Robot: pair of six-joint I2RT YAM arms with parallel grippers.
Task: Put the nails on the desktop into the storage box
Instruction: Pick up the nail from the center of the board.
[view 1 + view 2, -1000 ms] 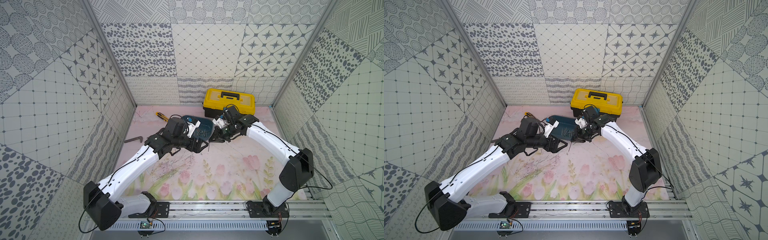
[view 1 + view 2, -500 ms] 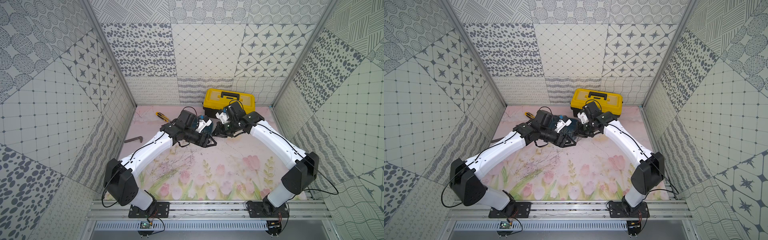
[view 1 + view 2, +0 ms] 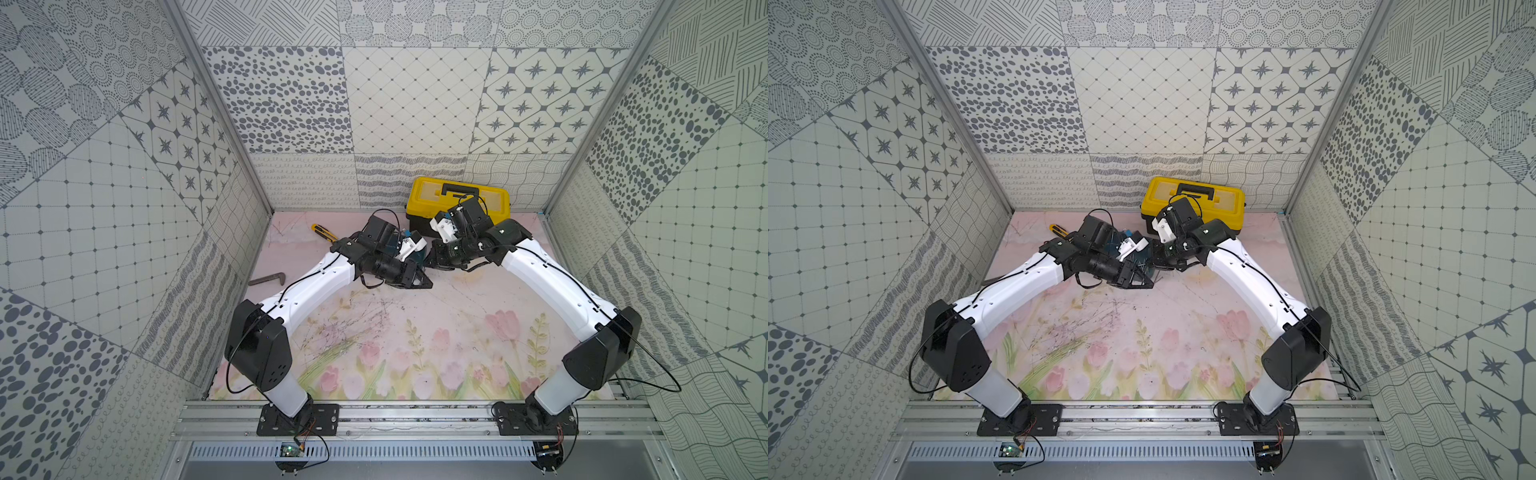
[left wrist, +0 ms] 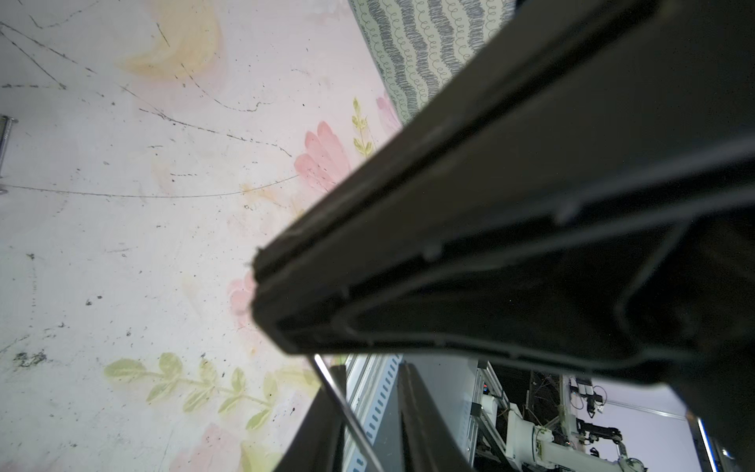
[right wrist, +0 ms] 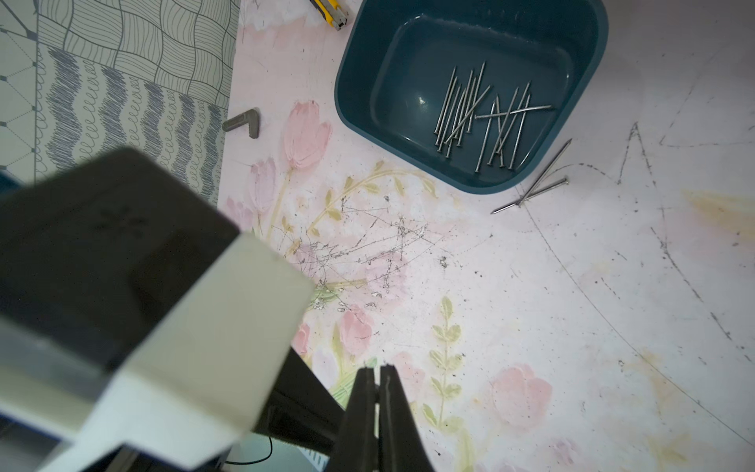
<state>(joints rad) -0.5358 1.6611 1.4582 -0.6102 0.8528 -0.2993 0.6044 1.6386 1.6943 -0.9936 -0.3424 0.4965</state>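
Most of the nails [image 5: 486, 118] were lying heaped in the storage box [image 5: 357, 94], which stood ahead of the right fingers [image 5: 359, 412]. Two stray nails [image 5: 541, 180] were left on the tabletop [image 5: 531, 306], just outside the box wall. The left fingers [image 4: 408, 253], spread wide above the box a second earlier, had been swung clear of it and drawn partly together, with a nail seen between them. The right fingers were pressed shut on a nail, short of the box. A nail was being handed from the right fingers to the left, and the two stray nails remained to be fetched.
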